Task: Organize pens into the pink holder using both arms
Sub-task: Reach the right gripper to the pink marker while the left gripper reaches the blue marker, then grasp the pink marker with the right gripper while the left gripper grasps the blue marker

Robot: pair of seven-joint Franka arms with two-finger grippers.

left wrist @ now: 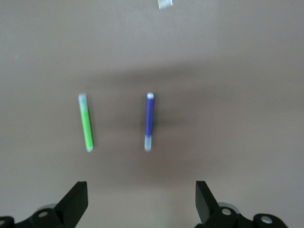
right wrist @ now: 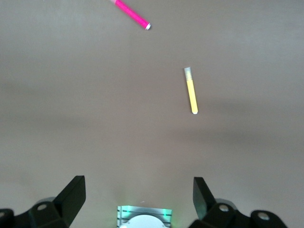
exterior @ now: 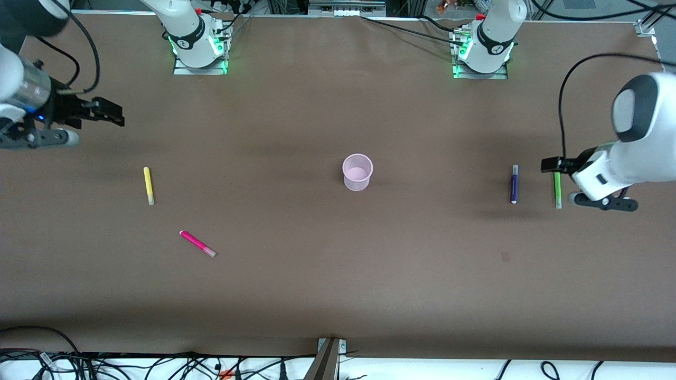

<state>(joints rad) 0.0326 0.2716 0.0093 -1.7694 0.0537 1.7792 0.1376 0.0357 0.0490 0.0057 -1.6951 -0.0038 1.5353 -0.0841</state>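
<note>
Waiting pincers, four pens loose around holder

Front view: pink holder [exterior: 357, 171] upright mid-surface [exterior: 338, 295]. Yellow pen [exterior: 149, 186] and magenta pen [exterior: 198, 244] toward the right arm's end of it; purple pen [exterior: 514, 184] and green pen [exterior: 557, 190] toward the left arm's end.

Left wrist view: left pincer [left wrist: 141, 199] released above both pens.

Right wrist view: right pincer [right wrist: 139, 195] released.

Front camera sat high, faced arm bases, covered whole table [exterior: 338, 295]. Each wrist camera looked down past its open hand at two pens on table. Front and left wrist shared green pen [exterior: 557, 191] [left wrist: 86, 122]; right wrist shared yellow pen [exterior: 149, 186] [right wrist: 191, 91].
</note>
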